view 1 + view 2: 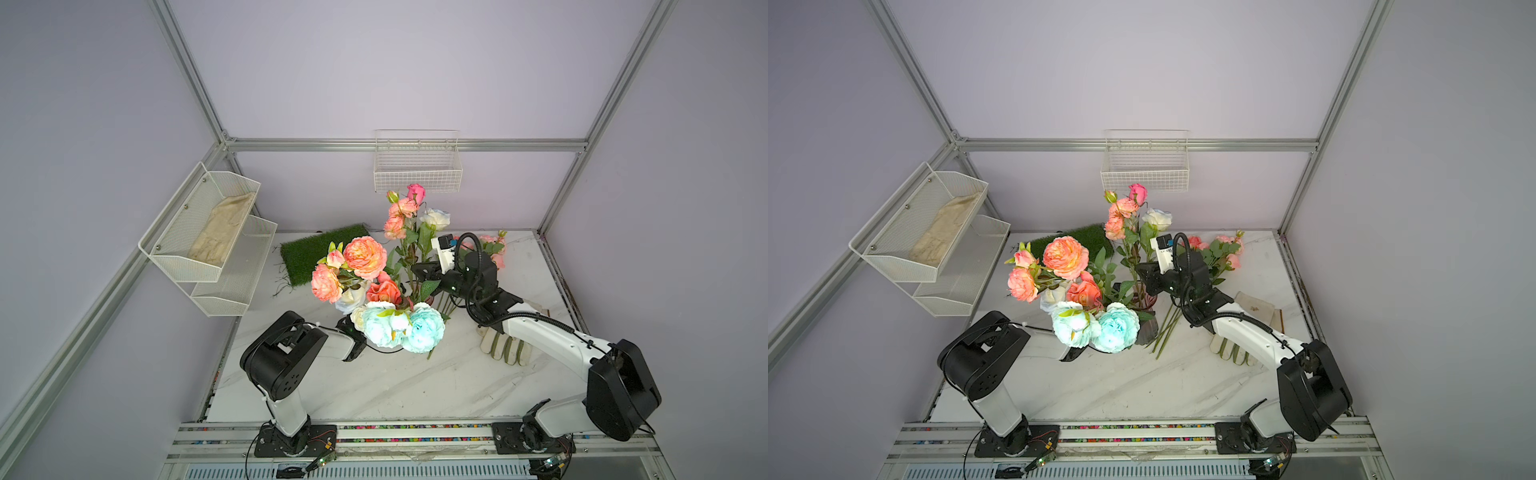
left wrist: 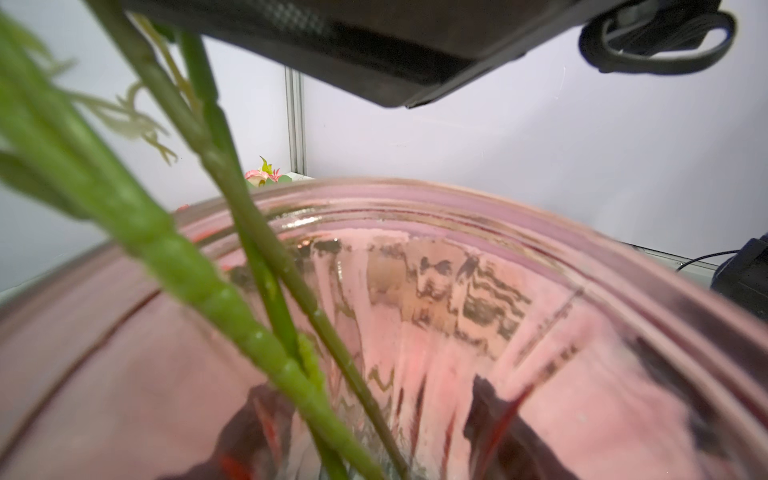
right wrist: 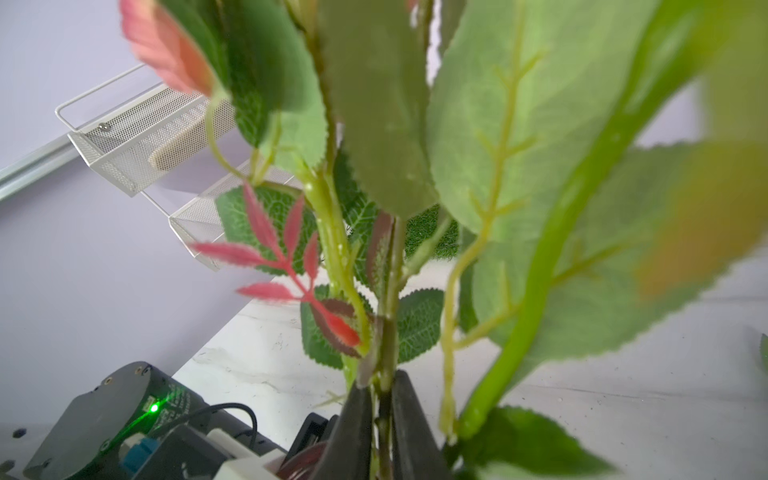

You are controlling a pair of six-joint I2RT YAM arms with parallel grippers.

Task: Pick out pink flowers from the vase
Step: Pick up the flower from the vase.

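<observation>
The vase (image 1: 1145, 306), ribbed pinkish glass, stands mid-table and fills the left wrist view as the vase (image 2: 478, 299). My left gripper (image 2: 374, 419) is shut on it; its dark fingers (image 2: 496, 415) show through the glass, while blooms hide it in both top views. The pink flowers (image 1: 365, 257) and a tall salmon-and-magenta spray (image 1: 402, 208) rise from the vase. My right gripper (image 3: 384, 428) is shut on a thin dark-green stem (image 3: 388, 332) among that spray's leaves, also seen as the right gripper (image 1: 422, 270). More pink flowers (image 1: 492, 246) lie on the table at the back right.
Turquoise peonies (image 1: 423, 328) and a white rose (image 1: 435, 218) share the vase. A grass mat (image 1: 324, 253) lies at the back left, a wire basket (image 1: 417, 166) hangs on the back wall, mesh shelves (image 1: 199, 232) on the left wall. Gloves (image 1: 1233, 352) lie under the right arm.
</observation>
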